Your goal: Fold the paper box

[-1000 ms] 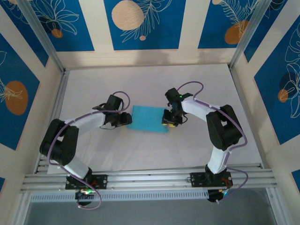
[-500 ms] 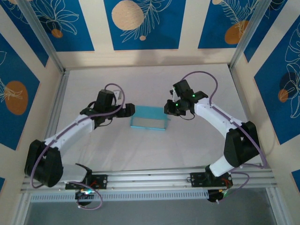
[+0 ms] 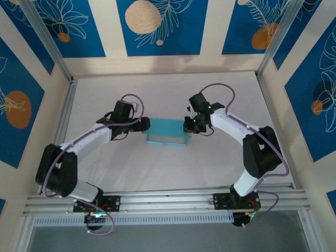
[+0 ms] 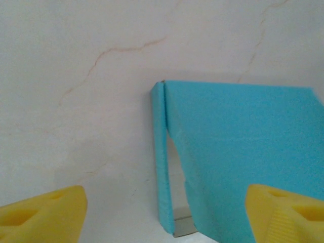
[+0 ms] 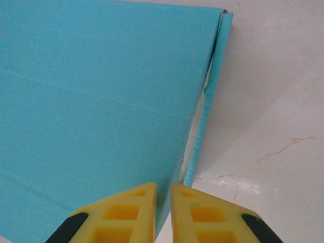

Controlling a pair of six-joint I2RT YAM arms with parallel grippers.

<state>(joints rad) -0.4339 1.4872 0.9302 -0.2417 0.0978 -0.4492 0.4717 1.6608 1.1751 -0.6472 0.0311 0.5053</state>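
The paper box (image 3: 167, 130) lies mid-table as a shallow light-blue rectangle, its lid (image 4: 243, 147) resting slightly askew with a slit beside each end wall (image 4: 161, 162). At the box's left end my left gripper (image 3: 143, 125) is open, its yellow fingers (image 4: 45, 215) standing wide either side of that end without touching it. My right gripper (image 3: 188, 126) is at the right end. Its fingers (image 5: 126, 212) are nearly together over the lid (image 5: 101, 101) close to the right end wall (image 5: 207, 111). Nothing shows pinched between them.
The white table (image 3: 157, 168) stretches around the box on all sides. Patterned blue-and-cream walls (image 3: 157, 31) close in the back and sides. An aluminium rail (image 3: 168, 199) with both arm bases runs along the near edge.
The box went from a tilted, larger blue sheet to a box with its lid partly open and a gap at the front. My left gripper opened and my right gripper closed partway. Both arms rose a little.
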